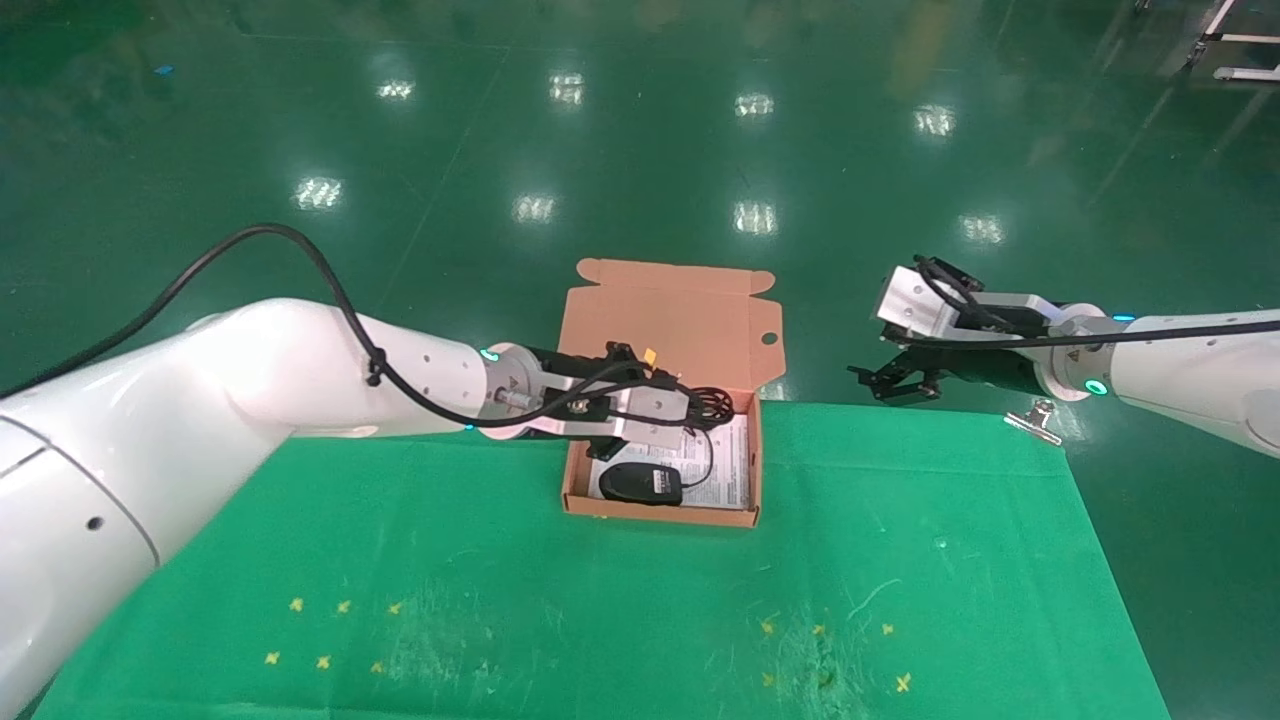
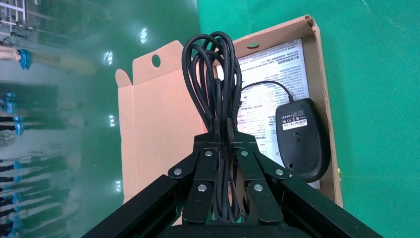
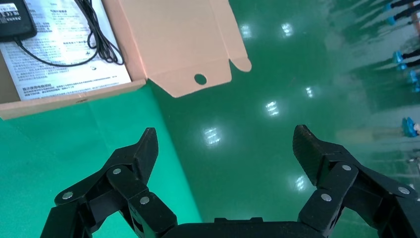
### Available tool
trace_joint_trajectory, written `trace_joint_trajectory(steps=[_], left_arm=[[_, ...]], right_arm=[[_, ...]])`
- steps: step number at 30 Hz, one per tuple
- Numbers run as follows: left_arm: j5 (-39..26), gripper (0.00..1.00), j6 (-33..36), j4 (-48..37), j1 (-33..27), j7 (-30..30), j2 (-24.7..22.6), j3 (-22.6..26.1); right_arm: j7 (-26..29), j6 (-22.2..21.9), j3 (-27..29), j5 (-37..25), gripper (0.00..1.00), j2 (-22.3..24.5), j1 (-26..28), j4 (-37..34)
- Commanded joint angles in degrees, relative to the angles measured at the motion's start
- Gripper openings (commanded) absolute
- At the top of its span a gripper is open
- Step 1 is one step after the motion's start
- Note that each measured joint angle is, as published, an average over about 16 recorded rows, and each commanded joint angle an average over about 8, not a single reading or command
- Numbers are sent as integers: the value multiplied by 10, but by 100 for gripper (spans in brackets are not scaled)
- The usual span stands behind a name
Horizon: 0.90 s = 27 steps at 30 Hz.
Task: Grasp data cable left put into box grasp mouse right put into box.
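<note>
The data cable (image 2: 213, 84), a black looped bundle, is pinched tight in the left pincer (image 2: 225, 141), its loops hanging over the far end of the box (image 1: 757, 470); the left pincer sits above the box. The mouse (image 1: 640, 484) lies inside the box on the white printed sheet (image 2: 277, 69), toward the near left corner, its thin cord (image 3: 94, 34) curling across the sheet; the box's flap lid (image 1: 680, 320), with a round hole near one edge, stands open at the far side. The box rests at the far edge of a desk covered in green cloth (image 1: 600, 600), scuffed in places and marked with small yellow crosses; a metal clip (image 1: 1035, 422) sits at the cloth's far right corner. The right pincer (image 1: 893, 383) hangs spread wide and empty beyond the desk's far edge, right of the box, over a glossy green floor (image 1: 640, 130) mirroring ceiling lights.
</note>
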<state>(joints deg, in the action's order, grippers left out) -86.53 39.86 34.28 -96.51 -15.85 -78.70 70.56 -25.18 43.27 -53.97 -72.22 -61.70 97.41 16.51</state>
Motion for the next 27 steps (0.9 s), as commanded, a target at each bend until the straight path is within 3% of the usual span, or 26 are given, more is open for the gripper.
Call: trace_joint_trajectory(steps=[1, 12, 27], left_arm=[[9, 100, -4, 0, -3, 5, 0, 12], [30, 100, -12, 16, -13, 11, 19, 33], [15, 100, -6, 33, -57, 69, 69, 33]], right_arm=[[1, 0, 0, 1, 100, 3, -1, 8], [0, -1, 1, 1, 100, 10, -3, 32], [-9, -4, 1, -15, 100, 20, 36, 62]])
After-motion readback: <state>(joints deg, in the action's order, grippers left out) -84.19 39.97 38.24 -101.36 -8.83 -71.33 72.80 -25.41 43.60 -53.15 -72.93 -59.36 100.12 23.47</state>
